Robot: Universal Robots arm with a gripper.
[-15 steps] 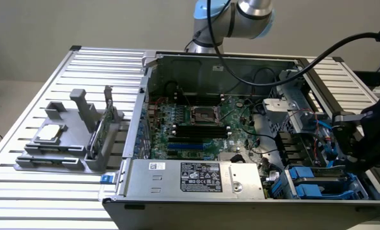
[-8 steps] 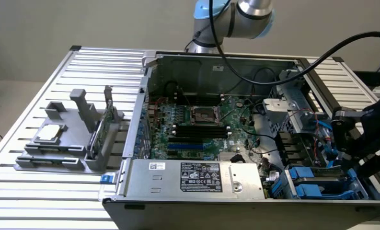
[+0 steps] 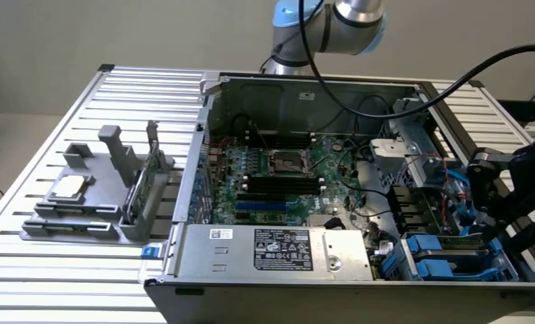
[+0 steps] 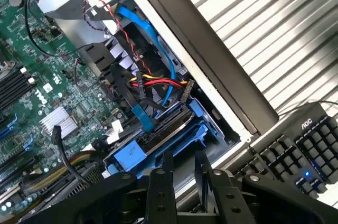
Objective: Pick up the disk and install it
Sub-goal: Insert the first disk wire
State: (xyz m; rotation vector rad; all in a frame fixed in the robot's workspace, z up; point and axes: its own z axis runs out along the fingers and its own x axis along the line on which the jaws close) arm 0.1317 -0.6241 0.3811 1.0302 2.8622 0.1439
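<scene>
The disk, dark-edged with blue plastic rails, lies in the drive bay at the corner of the open computer case. In the exterior view its blue carrier shows at the case's front, on the exterior view's right. My black gripper hangs just above and beside that bay. In the wrist view the gripper is open, its two fingers standing apart a little way back from the disk, with nothing between them.
Red, yellow and blue cables run over the bay. The power supply and motherboard fill the case. On the exterior view's left a grey fixture holds a small silver processor chip and a green card. A keyboard lies outside the case.
</scene>
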